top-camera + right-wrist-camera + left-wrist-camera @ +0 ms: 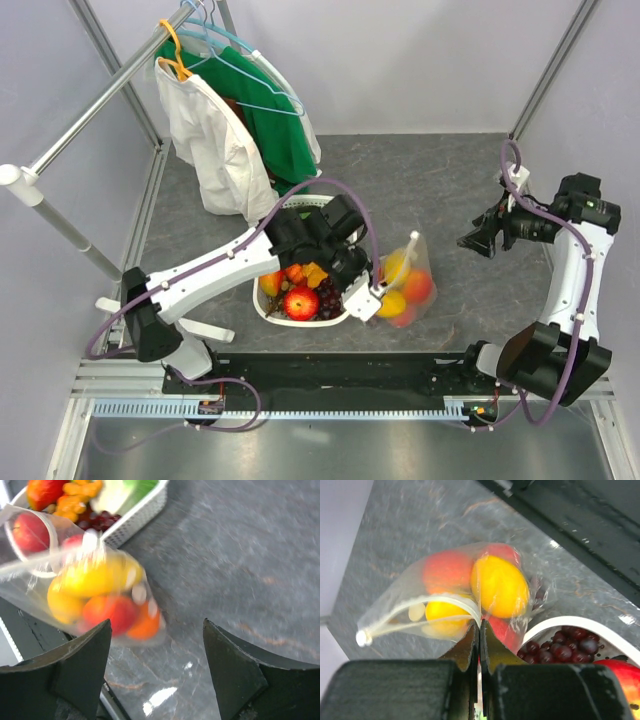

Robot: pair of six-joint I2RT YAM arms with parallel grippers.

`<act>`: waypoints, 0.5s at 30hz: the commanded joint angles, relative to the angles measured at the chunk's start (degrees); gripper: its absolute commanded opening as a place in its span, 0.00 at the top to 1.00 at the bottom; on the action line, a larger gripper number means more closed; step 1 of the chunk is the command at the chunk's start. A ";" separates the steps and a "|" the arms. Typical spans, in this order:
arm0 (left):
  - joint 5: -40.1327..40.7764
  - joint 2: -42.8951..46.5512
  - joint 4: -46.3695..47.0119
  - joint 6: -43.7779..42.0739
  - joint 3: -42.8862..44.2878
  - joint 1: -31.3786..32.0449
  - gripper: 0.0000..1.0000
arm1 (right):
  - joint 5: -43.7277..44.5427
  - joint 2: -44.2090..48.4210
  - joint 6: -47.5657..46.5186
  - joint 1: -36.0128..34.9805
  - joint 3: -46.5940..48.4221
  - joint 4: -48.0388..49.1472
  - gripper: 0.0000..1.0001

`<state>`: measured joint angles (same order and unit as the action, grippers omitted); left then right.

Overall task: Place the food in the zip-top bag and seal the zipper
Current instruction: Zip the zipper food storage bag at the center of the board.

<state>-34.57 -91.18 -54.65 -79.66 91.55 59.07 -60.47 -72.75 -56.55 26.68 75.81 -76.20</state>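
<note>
The left gripper [479,630] is shown with its jaws pressed together on the mouth edge of the bag [445,575], just to the right of the basket [570,621]. The bag is held up beside the basket's right rim, and its zipper [435,598] is seen parted in a loop. Yellow, orange and red fruit [500,586] is contained in the bag. An apple [300,301], grapes [328,296] and orange pieces [315,272] are seen inside the basket. The right gripper [156,627] is held with its jaws wide apart and empty, well to the right of the basket, beyond the bag.
</note>
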 commanded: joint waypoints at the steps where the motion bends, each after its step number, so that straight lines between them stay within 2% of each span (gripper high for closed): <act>1: -1.29 4.95 5.52 -7.27 -6.36 2.98 0.98 | -10.10 0.24 -12.87 -3.55 -2.50 -7.20 0.18; 7: -0.41 6.18 6.40 -5.33 -8.23 4.65 0.98 | -9.06 0.94 -14.28 -13.75 -5.58 -7.29 0.18; 15: 1.17 8.64 7.45 -4.19 -13.32 4.65 0.98 | -0.45 10.95 -13.06 -14.72 -13.32 -7.29 0.18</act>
<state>-33.89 -86.00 -49.17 -82.98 80.88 63.51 -63.05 -67.35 -67.77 12.10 64.97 -77.19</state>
